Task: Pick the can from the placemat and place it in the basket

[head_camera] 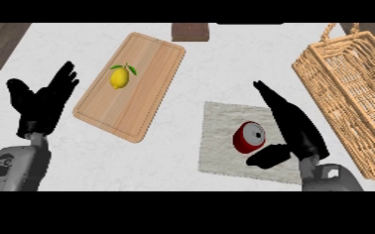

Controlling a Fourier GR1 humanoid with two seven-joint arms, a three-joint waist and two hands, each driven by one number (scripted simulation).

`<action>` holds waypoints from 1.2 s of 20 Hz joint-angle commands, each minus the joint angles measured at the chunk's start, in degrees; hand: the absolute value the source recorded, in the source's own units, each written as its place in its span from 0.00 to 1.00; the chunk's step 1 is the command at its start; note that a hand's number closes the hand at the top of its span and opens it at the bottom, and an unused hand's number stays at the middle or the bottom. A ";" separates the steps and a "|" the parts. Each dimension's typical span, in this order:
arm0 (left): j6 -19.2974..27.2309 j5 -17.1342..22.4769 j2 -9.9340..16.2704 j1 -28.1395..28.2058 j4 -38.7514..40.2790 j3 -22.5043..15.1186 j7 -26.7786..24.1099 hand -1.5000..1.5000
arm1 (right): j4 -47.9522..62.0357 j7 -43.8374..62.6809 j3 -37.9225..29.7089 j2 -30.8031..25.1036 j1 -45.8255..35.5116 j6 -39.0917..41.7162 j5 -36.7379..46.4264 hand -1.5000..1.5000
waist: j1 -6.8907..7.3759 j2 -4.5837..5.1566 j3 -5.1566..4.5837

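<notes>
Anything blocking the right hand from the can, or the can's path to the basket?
Nothing visible. The right hand is open right beside the can on the placemat, thumb below it. Between can and basket lies only that hand and bare counter; the lemon and board sit off to the left.

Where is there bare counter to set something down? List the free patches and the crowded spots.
Free: the white counter between the cutting board and the basket, above the placemat; also the strip below the board, between the left hand and the placemat. Crowded: the placemat's right side, where the right hand flanks the can. A lemon sits on the board.
</notes>
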 commanded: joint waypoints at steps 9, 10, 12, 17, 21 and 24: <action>1.46 -3.68 -3.45 1.14 -5.47 0.10 3.80 0.50 | -4.62 -5.27 -3.17 2.55 7.44 4.62 0.34 0.00 | -0.05 -0.09 0.01; -1.71 -1.83 -1.32 0.81 -4.15 2.39 3.48 0.50 | -1.82 -7.59 -4.14 2.88 5.10 5.09 0.16 0.00 | 0.02 -0.05 0.01; 0.07 -3.43 -2.99 -0.02 -2.47 1.99 2.29 0.50 | 0.34 -12.51 -3.94 2.88 6.52 3.06 2.17 0.00 | -0.04 -0.03 0.01; -1.97 -3.71 -2.84 -0.14 -2.41 2.73 3.02 0.50 | -5.36 -5.92 -2.73 5.34 5.08 8.18 3.01 0.00 | -0.06 -0.04 0.00; -4.57 -1.17 -1.34 6.05 -10.06 4.17 4.73 0.50 | -2.73 -4.49 -1.74 6.36 5.58 5.21 8.25 0.00 | 0.27 -0.10 0.00; -1.13 -4.70 -4.66 1.63 -4.88 2.62 3.20 0.50 | -1.07 -8.01 -4.14 4.42 6.14 6.83 8.29 0.00 | -0.06 -0.03 0.00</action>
